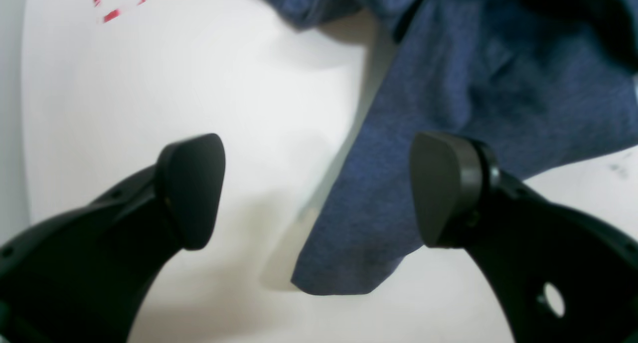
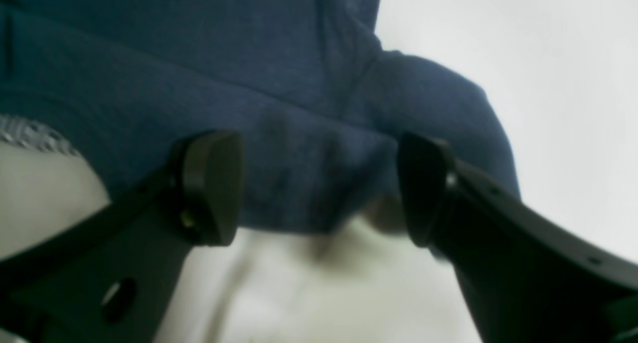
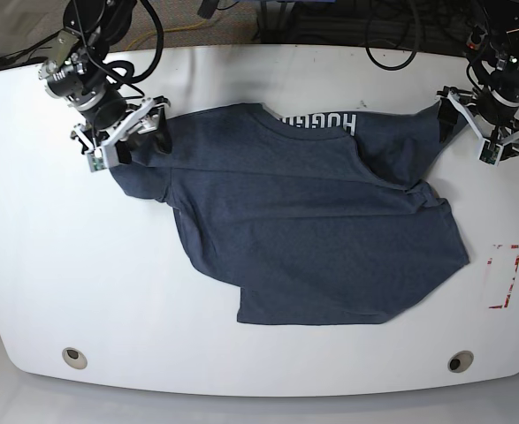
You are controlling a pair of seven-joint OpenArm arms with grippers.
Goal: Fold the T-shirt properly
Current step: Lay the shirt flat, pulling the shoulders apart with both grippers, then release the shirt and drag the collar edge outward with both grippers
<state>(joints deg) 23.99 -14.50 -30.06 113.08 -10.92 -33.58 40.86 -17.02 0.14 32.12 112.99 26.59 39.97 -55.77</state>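
The dark blue T-shirt (image 3: 312,230) lies spread on the white table (image 3: 82,274), collar and white lettering at the far edge, hem towards the front. My left gripper (image 3: 468,129) stands open at the shirt's right sleeve. In the left wrist view the sleeve tip (image 1: 359,233) lies loose between the wide-apart fingers (image 1: 192,188) of the left gripper (image 1: 319,191). My right gripper (image 3: 128,137) is open at the left sleeve. In the right wrist view that sleeve's edge (image 2: 309,183) sags between the spread jaws of the right gripper (image 2: 319,188), gripped by neither finger.
A red-dashed rectangle (image 3: 504,276) is marked on the table at the right, also seen as red marks (image 1: 117,6) in the left wrist view. Two round holes (image 3: 74,357) (image 3: 460,361) sit near the front edge. Cables (image 3: 392,35) lie behind the table.
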